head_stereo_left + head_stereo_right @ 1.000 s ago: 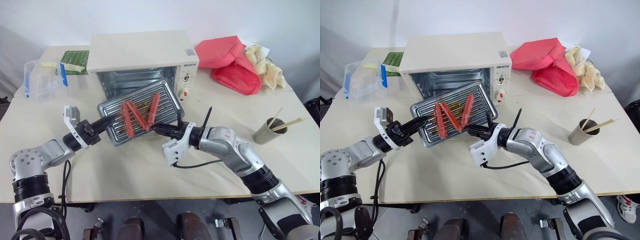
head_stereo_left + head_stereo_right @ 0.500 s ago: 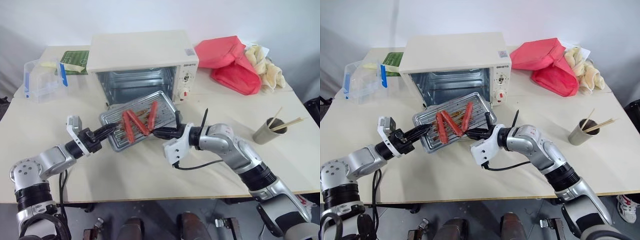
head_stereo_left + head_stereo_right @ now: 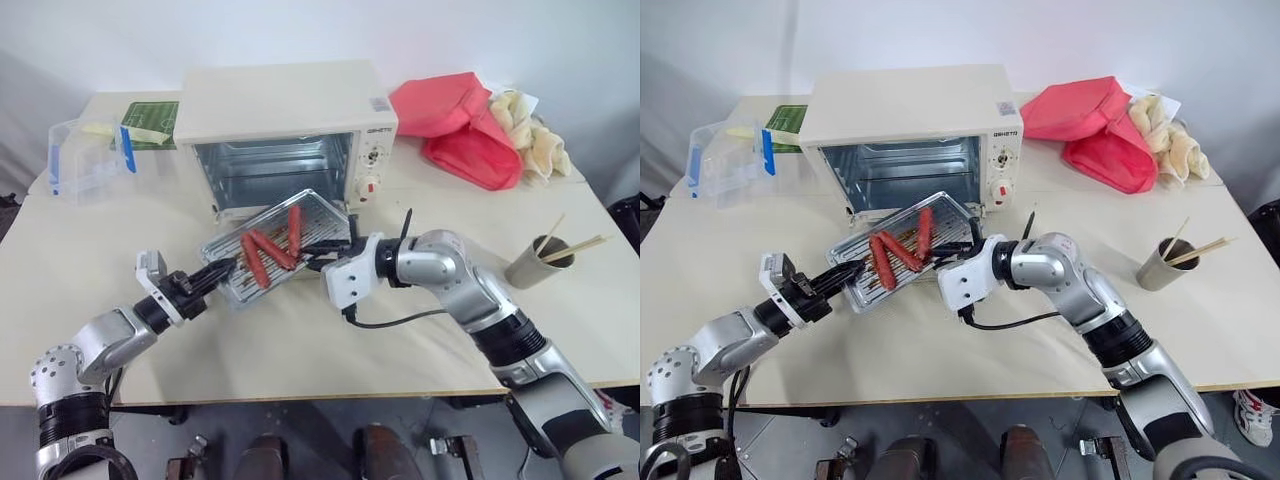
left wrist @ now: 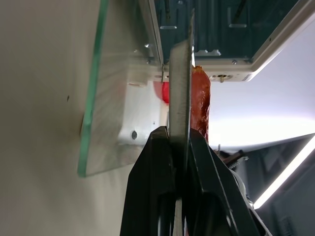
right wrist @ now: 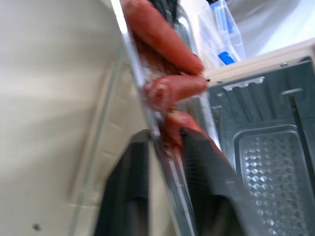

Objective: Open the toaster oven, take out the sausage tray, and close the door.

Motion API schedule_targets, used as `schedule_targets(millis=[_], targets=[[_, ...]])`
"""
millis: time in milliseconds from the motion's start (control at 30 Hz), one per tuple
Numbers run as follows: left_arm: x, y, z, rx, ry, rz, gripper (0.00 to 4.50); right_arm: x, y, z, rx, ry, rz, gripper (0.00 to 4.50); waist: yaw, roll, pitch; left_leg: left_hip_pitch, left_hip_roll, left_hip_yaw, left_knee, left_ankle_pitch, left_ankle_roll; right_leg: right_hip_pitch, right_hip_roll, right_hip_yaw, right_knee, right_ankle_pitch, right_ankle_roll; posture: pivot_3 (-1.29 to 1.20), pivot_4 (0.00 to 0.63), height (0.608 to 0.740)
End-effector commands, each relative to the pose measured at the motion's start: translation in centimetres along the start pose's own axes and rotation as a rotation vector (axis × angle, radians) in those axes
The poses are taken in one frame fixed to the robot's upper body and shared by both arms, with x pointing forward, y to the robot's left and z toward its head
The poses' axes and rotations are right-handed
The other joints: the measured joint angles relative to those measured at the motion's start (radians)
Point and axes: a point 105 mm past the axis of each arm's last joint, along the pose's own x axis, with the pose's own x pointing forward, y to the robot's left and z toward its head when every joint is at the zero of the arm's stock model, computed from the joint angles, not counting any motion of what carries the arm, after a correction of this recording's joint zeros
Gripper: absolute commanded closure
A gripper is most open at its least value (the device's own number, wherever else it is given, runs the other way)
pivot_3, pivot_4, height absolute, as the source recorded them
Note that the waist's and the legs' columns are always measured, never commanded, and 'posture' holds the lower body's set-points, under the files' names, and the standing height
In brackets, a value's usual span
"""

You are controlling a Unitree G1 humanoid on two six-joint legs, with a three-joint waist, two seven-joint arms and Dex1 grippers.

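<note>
The left gripper (image 3: 222,274) clamps the near-left edge of the sausage tray (image 3: 275,247), which hangs just outside the open toaster oven (image 3: 285,130). The right gripper (image 3: 325,259) straddles the opposite rim, jaws parted. The tray seems mid-removal; setting it down, then shutting the door (image 4: 106,88), comes next.

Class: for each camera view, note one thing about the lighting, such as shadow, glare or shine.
Left eye view: soft, even light; the sausage tray casts a faint shadow on the table, and the toaster oven gleams inside. Left wrist view: bright backdrop, the left gripper dark against it, clamped on the tray. Right wrist view: the oven's patterned floor glints.
</note>
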Motion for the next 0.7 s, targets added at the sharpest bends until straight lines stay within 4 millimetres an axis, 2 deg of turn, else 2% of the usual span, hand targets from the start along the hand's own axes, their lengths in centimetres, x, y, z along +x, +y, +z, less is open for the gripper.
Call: schedule_targets(millis=[33,267,433,700], targets=[[0.1,0.4,-1.3,0.015,0.046,0.035,4.5,-1.1,-3.7,1.1,-0.036,-0.051,-0.142,2.11,0.0,0.0,0.0,0.0,0.0,0.0,0.0,0.0,0.0,0.0,0.0,0.0,0.0,0.0,0.0,0.0,0.15,0.74],[-0.3,0.3,-1.5,0.025,0.032,0.028,4.5,-1.4,-3.5,0.8,-0.045,-0.057,-0.101,0.05,0.0,0.0,0.0,0.0,0.0,0.0,0.0,0.0,0.0,0.0,0.0,0.0,0.0,0.0,0.0,0.0,0.15,0.74],[-0.6,0.1,-1.5,0.037,0.016,0.02,4.5,-1.8,-3.3,0.3,-0.049,-0.057,-0.066,0.05,0.0,0.0,0.0,0.0,0.0,0.0,0.0,0.0,0.0,0.0,0.0,0.0,-0.001,0.0,0.0,0.0,0.15,0.74],[-2.5,-0.4,-1.9,0.072,-0.044,-0.003,4.5,-3.3,-2.3,-1.0,-0.001,-0.049,0.094,0.05,0.0,0.0,0.0,0.0,0.0,0.001,-0.001,0.0,0.0,0.001,0.0,0.0,-0.002,0.0,0.0,0.0,0.15,0.74]])
